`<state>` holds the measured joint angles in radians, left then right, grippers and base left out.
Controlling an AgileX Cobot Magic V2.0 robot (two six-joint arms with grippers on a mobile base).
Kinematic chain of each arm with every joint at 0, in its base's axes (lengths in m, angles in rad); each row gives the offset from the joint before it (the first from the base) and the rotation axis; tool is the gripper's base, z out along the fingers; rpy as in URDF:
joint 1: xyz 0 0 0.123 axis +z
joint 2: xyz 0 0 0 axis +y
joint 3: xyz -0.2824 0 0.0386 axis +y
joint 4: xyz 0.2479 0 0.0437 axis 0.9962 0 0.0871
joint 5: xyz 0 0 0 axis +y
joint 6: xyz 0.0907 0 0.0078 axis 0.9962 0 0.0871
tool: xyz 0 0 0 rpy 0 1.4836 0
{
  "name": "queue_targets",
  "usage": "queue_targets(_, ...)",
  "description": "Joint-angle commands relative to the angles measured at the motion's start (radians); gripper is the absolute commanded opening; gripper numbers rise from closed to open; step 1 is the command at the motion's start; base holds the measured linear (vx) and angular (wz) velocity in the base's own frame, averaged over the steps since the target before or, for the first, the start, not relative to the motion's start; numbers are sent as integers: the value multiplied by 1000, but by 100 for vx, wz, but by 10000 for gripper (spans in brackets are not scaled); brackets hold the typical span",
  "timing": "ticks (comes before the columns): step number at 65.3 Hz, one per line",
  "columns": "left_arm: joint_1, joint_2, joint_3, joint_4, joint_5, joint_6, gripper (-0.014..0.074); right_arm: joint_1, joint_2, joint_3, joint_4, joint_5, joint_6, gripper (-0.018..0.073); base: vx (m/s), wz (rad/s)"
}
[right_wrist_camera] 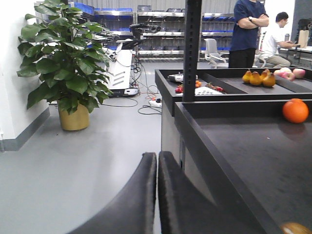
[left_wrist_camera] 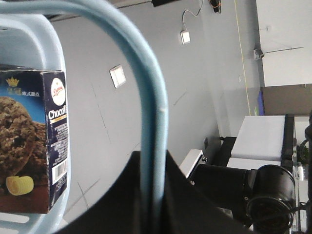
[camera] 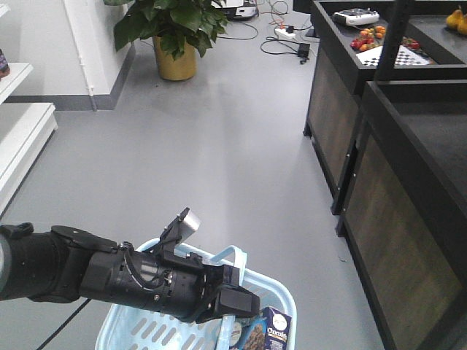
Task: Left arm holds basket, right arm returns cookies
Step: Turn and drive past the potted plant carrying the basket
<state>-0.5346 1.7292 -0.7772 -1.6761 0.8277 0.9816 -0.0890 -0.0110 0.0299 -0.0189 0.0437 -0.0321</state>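
My left arm (camera: 109,277) reaches in from the left, and its gripper (camera: 230,295) is shut on the loop handle (left_wrist_camera: 146,87) of the light blue basket (camera: 281,299), holding it above the floor. The dark navy cookie box (camera: 276,328) stands upright inside the basket at its right side; in the left wrist view the box (left_wrist_camera: 34,141) shows its cookie picture and barcode. My right gripper (right_wrist_camera: 157,161) shows only in the right wrist view, shut and empty, in the air beside the black display table (right_wrist_camera: 234,136).
Black display tables (camera: 394,168) run along the right, with fruit on top (right_wrist_camera: 295,110). A potted plant (camera: 174,36) stands at the back. White shelving (camera: 22,124) is at the left. Cables (camera: 281,33) lie on the far floor. Two people (right_wrist_camera: 248,29) are far behind.
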Motion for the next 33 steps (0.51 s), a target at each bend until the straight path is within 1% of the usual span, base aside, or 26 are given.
queue_targets(1, -5, -46, -23, -58, 68, 10, -6, -7, -10, -1, -8, -73, -6, -8, 24, 14)
queue_targets(33, -5, -46, -23, -58, 68, 10, -6, -7, -10, -1, -8, -74, -6, -8, 26, 15)
